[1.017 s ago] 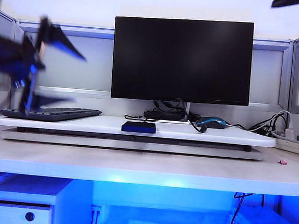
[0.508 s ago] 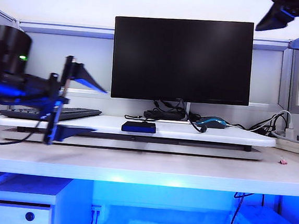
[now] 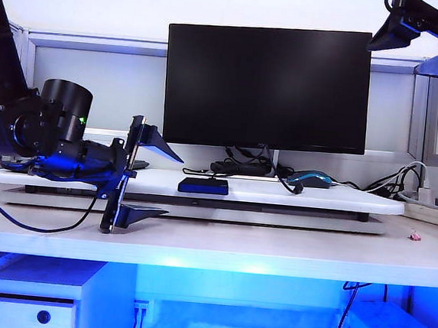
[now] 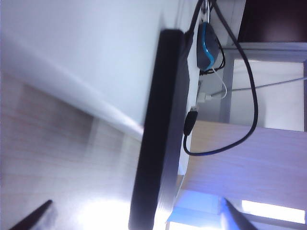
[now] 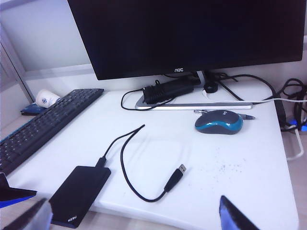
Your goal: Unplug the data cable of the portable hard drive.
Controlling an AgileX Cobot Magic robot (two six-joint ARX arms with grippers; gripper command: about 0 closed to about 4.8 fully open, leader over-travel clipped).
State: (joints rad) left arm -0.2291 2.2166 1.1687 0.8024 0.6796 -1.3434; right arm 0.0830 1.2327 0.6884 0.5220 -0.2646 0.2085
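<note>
The white riser board [image 3: 201, 187] carries the monitor [image 3: 266, 87], keyboard [image 5: 43, 125], mouse [image 5: 218, 121] and the portable hard drive [image 3: 202, 185], which lies flat at the board's front edge, below the screen. The data cable [image 5: 125, 163] is plugged into the drive's rear end, loops across the board, and ends in a free plug. The left gripper [image 3: 143, 173] stands released, jaws wide, at board height just left of the drive and pointing toward it; this arm is judged nearer. The right gripper [image 3: 418, 39], also released, hangs high at the upper right, well apart. The drive's long axis runs front to back, cable end rearward.
</note>
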